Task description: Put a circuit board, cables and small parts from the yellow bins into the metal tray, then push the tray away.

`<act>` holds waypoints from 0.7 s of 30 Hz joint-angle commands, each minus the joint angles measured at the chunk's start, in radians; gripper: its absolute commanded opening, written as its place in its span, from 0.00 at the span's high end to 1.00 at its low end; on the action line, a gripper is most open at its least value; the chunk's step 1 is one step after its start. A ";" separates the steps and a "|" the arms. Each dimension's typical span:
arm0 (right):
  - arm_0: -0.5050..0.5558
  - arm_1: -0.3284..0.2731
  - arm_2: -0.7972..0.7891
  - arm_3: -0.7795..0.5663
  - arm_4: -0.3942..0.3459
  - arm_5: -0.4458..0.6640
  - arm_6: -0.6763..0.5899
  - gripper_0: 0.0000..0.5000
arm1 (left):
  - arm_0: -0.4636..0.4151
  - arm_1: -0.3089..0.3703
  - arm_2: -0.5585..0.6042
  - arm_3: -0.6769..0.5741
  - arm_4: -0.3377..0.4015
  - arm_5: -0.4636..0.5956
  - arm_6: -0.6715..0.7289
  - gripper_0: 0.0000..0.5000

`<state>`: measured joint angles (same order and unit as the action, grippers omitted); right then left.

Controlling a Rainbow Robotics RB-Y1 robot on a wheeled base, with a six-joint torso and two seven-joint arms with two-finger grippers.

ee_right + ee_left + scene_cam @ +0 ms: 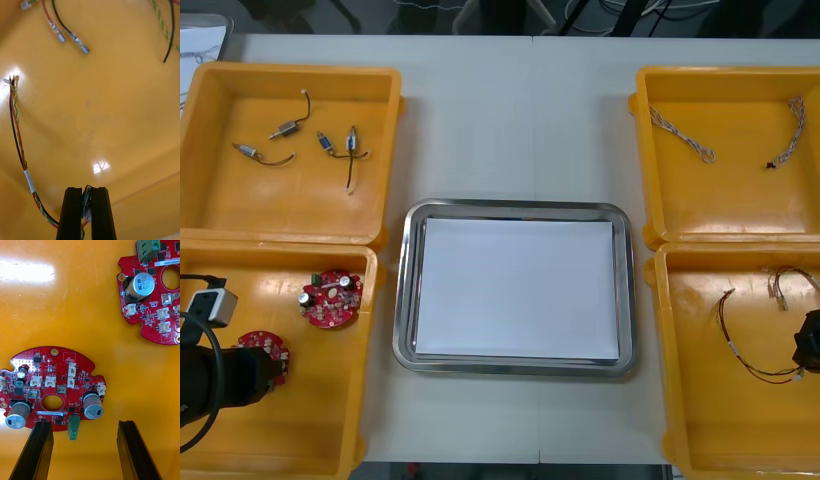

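Round red circuit board [52,390], flat on the floor of the near left yellow bin [280,440]. Its edge, carrying a green terminal block [74,427], lies between the fingers of the left claw [85,423], which stand wide apart and grip nothing. The spread is probably set to take the board by its rim, so the grasp appears not yet made. A second board [157,288] lies well apart in the same bin.

In the near right yellow bin [720,420], the right claw [86,189] is closed narrowly on the plug end of a red, yellow and black cable [18,142], whose length trails across the bin floor. Pinching the stiff plug rather than slack wire likely gives a surer lift. Two loose leads [77,40] with metal tips lie farther off.

Between the bins, the metal tray [515,209], white inside, holds nothing yet; it rests on the light table [510,120]. The far left bin [220,200] holds small metal parts [290,128]; the far right bin [740,200] holds twisted cables [680,135].

In the front view the left arm covers part of the nearer board, and the right claw is cut off at the edge. Whether the plug is clear of the floor cannot be told.
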<state>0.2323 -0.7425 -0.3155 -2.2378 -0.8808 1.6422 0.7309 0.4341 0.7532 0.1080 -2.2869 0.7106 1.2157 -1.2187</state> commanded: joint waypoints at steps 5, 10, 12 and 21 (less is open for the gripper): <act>0.144 -0.067 -0.048 -0.031 0.002 -0.133 0.077 1.00 | 0.052 -0.005 -0.074 -0.028 -0.086 -0.045 -0.081 0.00; 0.188 -0.071 -0.043 -0.031 0.022 -0.182 0.094 1.00 | 0.060 -0.002 -0.099 -0.025 -0.106 -0.067 -0.076 0.00; 0.199 -0.074 -0.042 -0.031 0.020 -0.194 0.100 1.00 | 0.061 -0.002 -0.105 -0.025 -0.112 -0.068 -0.074 0.00; 0.223 -0.081 -0.042 -0.031 0.036 -0.216 0.122 1.00 | 0.060 0.002 -0.116 0.009 -0.140 -0.091 -0.071 0.00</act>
<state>0.4259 -0.7869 -0.3313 -2.2411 -0.8566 1.4330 0.7859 0.4593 0.7532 0.0081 -2.2846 0.5850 1.1524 -1.2187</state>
